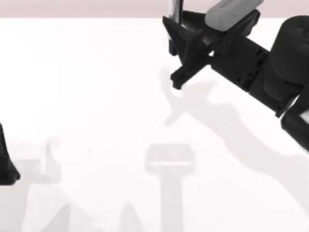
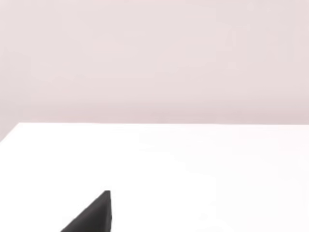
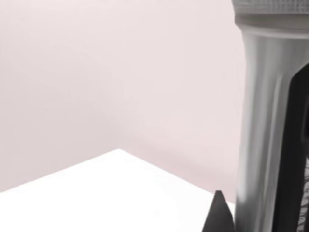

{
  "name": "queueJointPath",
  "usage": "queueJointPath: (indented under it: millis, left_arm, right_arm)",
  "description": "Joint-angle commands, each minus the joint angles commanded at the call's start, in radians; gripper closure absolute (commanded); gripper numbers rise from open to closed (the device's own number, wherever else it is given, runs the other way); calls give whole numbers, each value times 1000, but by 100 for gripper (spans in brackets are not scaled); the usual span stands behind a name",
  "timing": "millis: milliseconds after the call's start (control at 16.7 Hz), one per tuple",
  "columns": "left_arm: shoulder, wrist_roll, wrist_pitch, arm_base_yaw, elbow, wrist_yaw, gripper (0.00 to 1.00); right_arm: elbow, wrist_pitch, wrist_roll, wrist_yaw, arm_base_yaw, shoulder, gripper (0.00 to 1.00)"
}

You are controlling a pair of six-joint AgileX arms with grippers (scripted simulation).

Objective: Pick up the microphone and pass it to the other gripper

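Microphone raised, handover pending
Right gripper (image 1: 175, 53) clamps the upright microphone (image 3: 265, 125) at top centre; left gripper (image 1: 7, 164), grip unreadable, waits far left.

The microphone (image 1: 175, 10) runs off the far edge of the top view, so only a short silvery stretch shows above the right gripper (image 1: 175, 53); its head is out of sight there. In the right wrist view the microphone (image 3: 263, 121) is cut by the picture's edges, with just a strip of mesh showing. The left gripper (image 1: 7, 162) is mostly beyond the top view's left edge. The left wrist view shows a single dark fingertip (image 2: 94, 215), the rest cropped.
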Motion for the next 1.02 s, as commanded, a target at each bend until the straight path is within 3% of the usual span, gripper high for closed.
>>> queueJointPath:
  millis: [660,840,1020]
  left_arm:
    - [2,0,1,-1,2,1,0]
    - [68,0,25,-37,59,44,0]
    - [226,1,72,-101,174,122,0]
  right_arm:
    - [0,0,0,0,0,0,100]
    - [0,0,0,0,0,0,100]
    - [0,0,0,0,0,0,100]
